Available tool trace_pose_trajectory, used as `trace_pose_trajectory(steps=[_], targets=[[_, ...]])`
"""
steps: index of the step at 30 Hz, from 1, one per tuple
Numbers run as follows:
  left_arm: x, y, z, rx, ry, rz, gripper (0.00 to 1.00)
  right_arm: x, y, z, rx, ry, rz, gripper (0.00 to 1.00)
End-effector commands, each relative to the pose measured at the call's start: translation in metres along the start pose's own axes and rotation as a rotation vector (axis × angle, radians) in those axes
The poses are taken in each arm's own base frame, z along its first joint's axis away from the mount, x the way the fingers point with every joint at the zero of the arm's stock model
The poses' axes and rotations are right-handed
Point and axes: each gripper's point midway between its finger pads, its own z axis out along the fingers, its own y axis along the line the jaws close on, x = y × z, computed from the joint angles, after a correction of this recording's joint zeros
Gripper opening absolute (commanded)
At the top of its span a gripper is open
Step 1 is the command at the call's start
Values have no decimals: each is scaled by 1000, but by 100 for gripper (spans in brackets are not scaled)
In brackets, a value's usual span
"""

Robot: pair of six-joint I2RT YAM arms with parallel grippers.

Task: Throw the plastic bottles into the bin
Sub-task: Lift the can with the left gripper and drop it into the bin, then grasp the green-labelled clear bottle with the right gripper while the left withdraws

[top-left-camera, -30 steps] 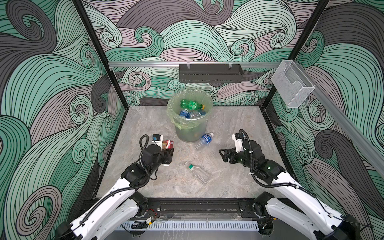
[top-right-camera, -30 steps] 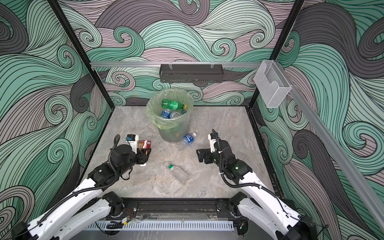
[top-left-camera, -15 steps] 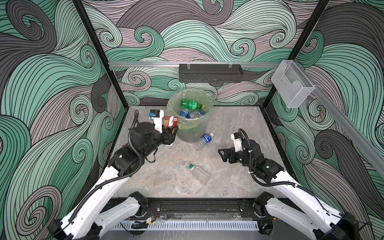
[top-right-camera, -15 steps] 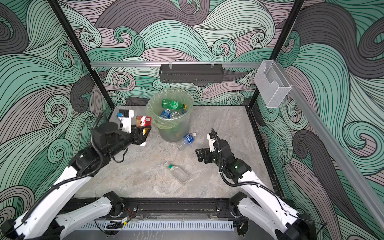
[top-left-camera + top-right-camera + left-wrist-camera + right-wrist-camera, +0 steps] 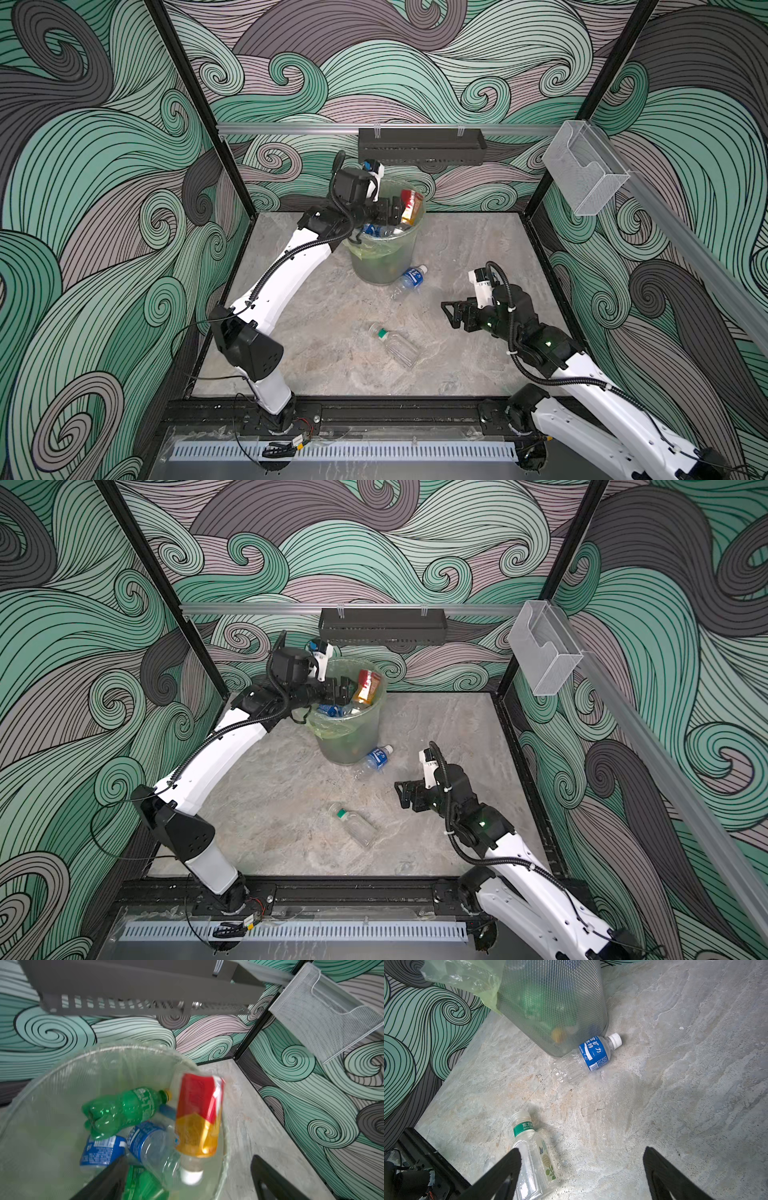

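Plastic bottles, here we go. In both top views the orange bottle (image 5: 409, 208) (image 5: 368, 685) sits tilted in the mouth of the bin (image 5: 382, 262), just beside my left claw (image 5: 392, 210), which hangs over the rim. Two more lie on the table (image 5: 478, 249): a blue-labelled bottle (image 5: 409, 280) against the bin's foot and a clear bottle (image 5: 395, 345) with a green neck band nearer the front. My right claw (image 5: 449, 316) hovers low, apart from both.

Left wrist view: my jaws are spread wide and the orange bottle is a blur between them, cap end down, with neither side touching it. A green bottle (image 5: 122, 1111) lies below it in the bin.

Right wrist view: jaws wide and empty. The clear bottle is partly behind one finger and the blue-labelled bottle touches the bin.
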Motion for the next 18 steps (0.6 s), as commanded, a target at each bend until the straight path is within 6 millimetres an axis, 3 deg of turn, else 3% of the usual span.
trace_pose_trajectory(steps=[1,5,13,18], targets=[[-20,-5,-59,26,-122,5,95,5,-1,-2,1,26,-23,93],[14,9,-92,-20,-101,1,95,11,10,4,-58,87,-49,91],[101,70,-154,-261,-57,-46,97,20,42,16,-182,186,-146,89],[152,102,-178,-387,-17,-80,98,38,69,26,-265,294,-222,89]])
